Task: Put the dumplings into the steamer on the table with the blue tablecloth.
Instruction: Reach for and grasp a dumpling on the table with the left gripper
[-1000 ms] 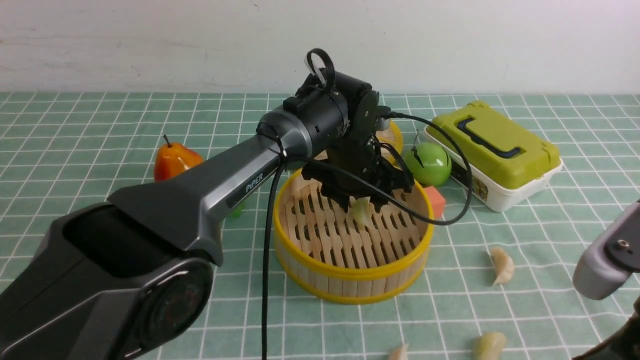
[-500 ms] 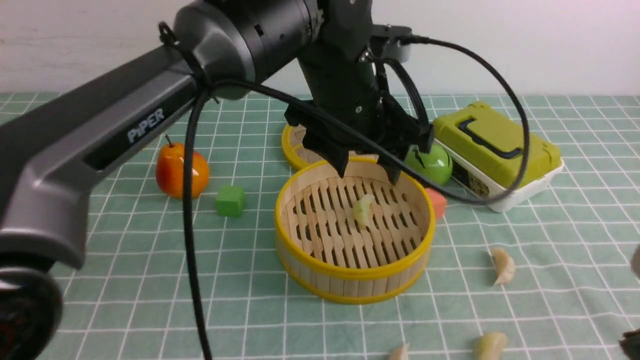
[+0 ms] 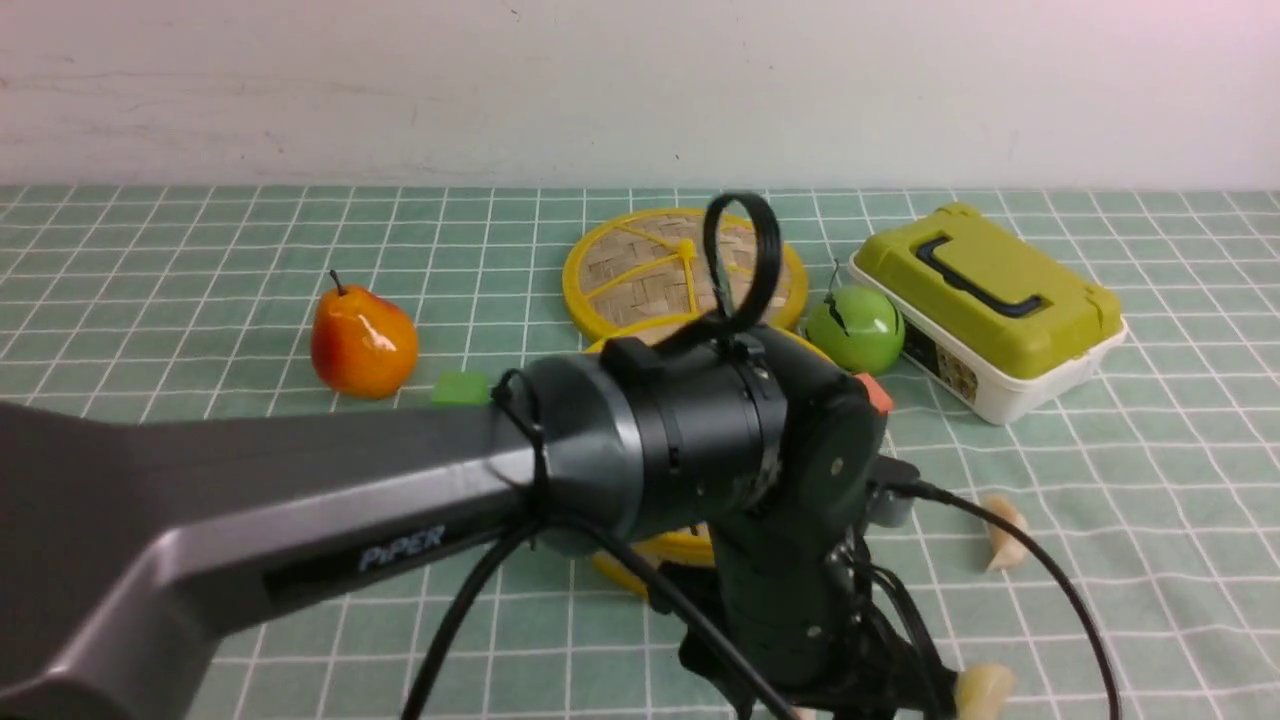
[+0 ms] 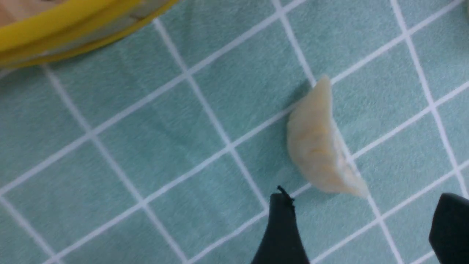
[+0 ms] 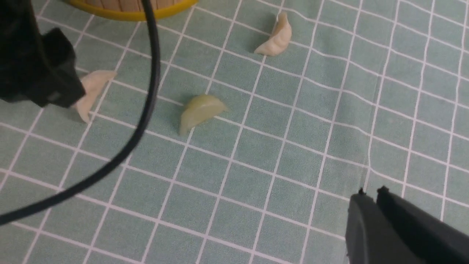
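Observation:
The steamer is mostly hidden behind my left arm; only bits of its yellow rim show, and its inside cannot be seen. My left gripper hangs open low over the blue tablecloth, in front of the steamer. A cream dumpling lies just beyond its fingertips, not between them. In the right wrist view three dumplings lie on the cloth: this cream one beside the left gripper, a greenish one and a far one. My right gripper is shut and empty.
The flat woven lid lies behind the steamer. A green apple and a green-lidded box are at the back right. A pear and a green cube are on the left, an orange cube beside the steamer. A black cable hangs from the left arm.
My left gripper let a dumpling go into the steamer, rose, then swung toward the near side and down to the cloth by a cream dumpling. The right arm left the front view.

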### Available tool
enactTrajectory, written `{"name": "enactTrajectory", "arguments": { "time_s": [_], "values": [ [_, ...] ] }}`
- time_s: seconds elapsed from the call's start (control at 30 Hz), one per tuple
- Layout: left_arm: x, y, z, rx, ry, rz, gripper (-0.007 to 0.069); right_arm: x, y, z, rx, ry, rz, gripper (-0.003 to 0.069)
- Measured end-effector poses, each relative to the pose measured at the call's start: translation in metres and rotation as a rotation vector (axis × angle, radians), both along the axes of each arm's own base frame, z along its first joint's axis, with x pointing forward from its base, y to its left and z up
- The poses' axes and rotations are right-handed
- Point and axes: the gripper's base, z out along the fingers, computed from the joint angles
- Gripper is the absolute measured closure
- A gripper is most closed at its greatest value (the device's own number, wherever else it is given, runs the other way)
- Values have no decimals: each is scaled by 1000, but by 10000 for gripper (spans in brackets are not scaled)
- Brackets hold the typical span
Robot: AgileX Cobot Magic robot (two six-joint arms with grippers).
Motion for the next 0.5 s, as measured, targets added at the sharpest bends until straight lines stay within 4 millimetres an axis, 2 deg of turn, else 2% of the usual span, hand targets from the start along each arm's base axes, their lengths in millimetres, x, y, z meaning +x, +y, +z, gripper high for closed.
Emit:
{"name": "enactTrajectory", "arguments": {
  "time_s": [0.17,0.23,0.37,0.4,0.5],
  "values": [
    [5,-7,-28,22,28,44,154,0,0,0,2,2,0,609],
    [5,-7,-36,37,36,49,209,0,0,0,2,3,0,607],
    [5,-7,-36,39,39,50,378,0,0,0,1,4,0,604],
    [6,-8,-33,43,43,49,445,0,0,0,3,5,0,603],
    [8,-9,-17,59,33,16,447,-1,1,0,8,6,1,599]
  ]
}}
